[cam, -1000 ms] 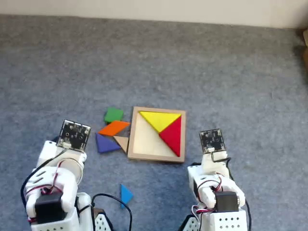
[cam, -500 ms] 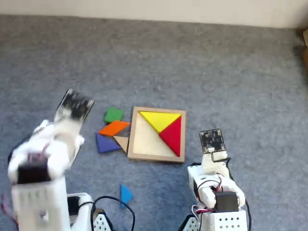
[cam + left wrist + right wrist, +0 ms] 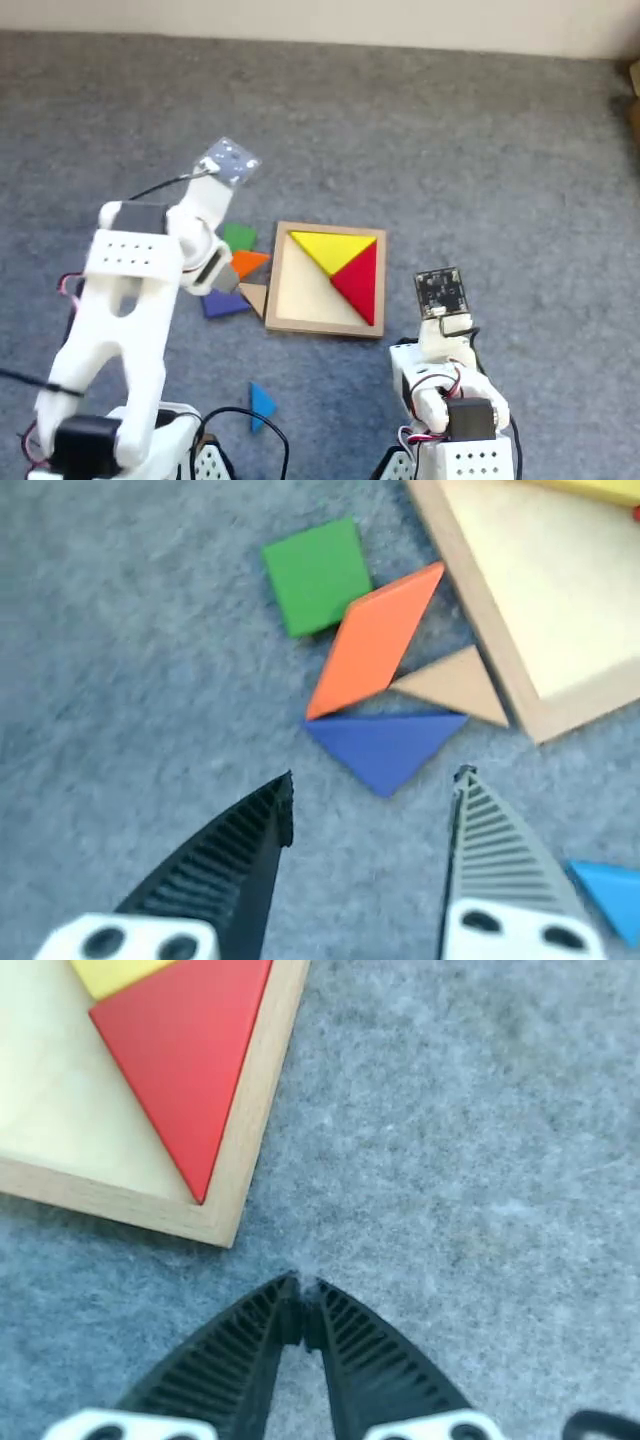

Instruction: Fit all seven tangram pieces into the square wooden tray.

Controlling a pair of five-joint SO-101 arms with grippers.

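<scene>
Tray (image 3: 320, 326) holds yellow triangle (image 3: 330, 248) and red triangle (image 3: 360, 282). Left gripper (image 3: 373, 778) fingers wide over dark blue triangle (image 3: 385, 745); right gripper (image 3: 302, 1285) fingers closed, empty.

The orange parallelogram (image 3: 375, 640) and tan triangle (image 3: 456, 687) crowd the blue triangle (image 3: 385, 745).

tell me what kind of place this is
Probably a robotics practice bench: left arm and right arm mounted side by side, a grey carpet-like mat as work surface, and a wooden tray with tangram pieces beside it.
</scene>
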